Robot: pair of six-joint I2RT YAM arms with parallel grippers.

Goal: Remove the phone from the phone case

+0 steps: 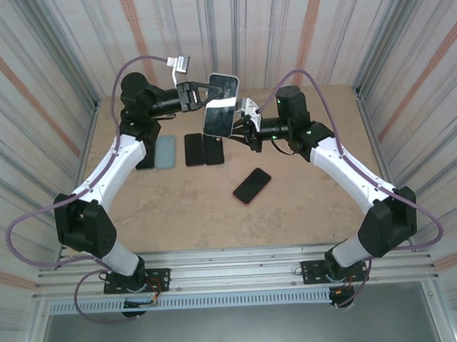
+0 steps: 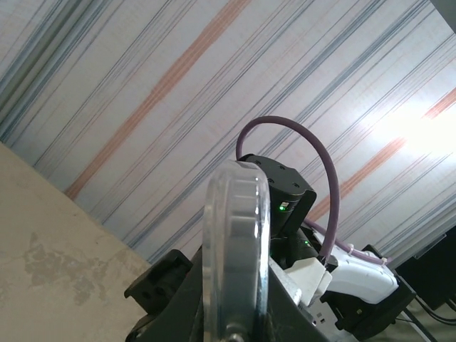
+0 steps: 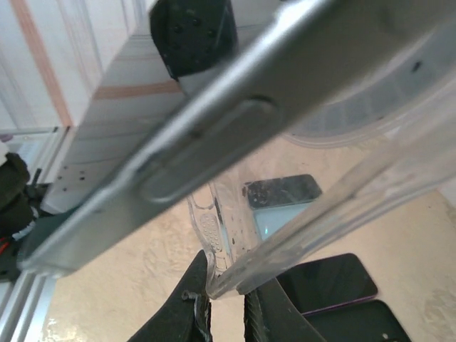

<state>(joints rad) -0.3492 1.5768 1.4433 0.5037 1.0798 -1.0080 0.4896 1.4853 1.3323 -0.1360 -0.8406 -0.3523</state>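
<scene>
Much here is hard to read. In the left wrist view the held piece stands edge-on as a pale, see-through rim, its lower end cut off by the frame; we cannot tell there where case ends and phone begins, and the rim hides part of the right arm (image 2: 342, 278) behind it. In the right wrist view the phone (image 3: 206, 135) crosses the frame as a blurred silver side with a long button, its upper right end cut off; a black block (image 3: 189, 35) at the top edge touches it, and we cannot say for sure what that block is. From above, the left arm (image 1: 112, 171) covers part of the leftmost of the other phones (image 1: 193, 149), which lie in a row on the tabletop (image 1: 312, 205); one dark phone (image 1: 251, 185) lies apart from the row, nearer the bases.

The right fingers (image 3: 187, 313) are pinched together on the lower edge of the clear phone case (image 3: 335, 199); at that end the case stands away from the phone's side, while toward the upper right the two run close together. The left fingers (image 1: 197, 91) are closed on the far end of the phone, as the overhead view shows; their tips are too small there for us to see the contact itself. Phone and phone case hang in the air between the two arms, above the far half of the tabletop and over the row of other phones.
</scene>
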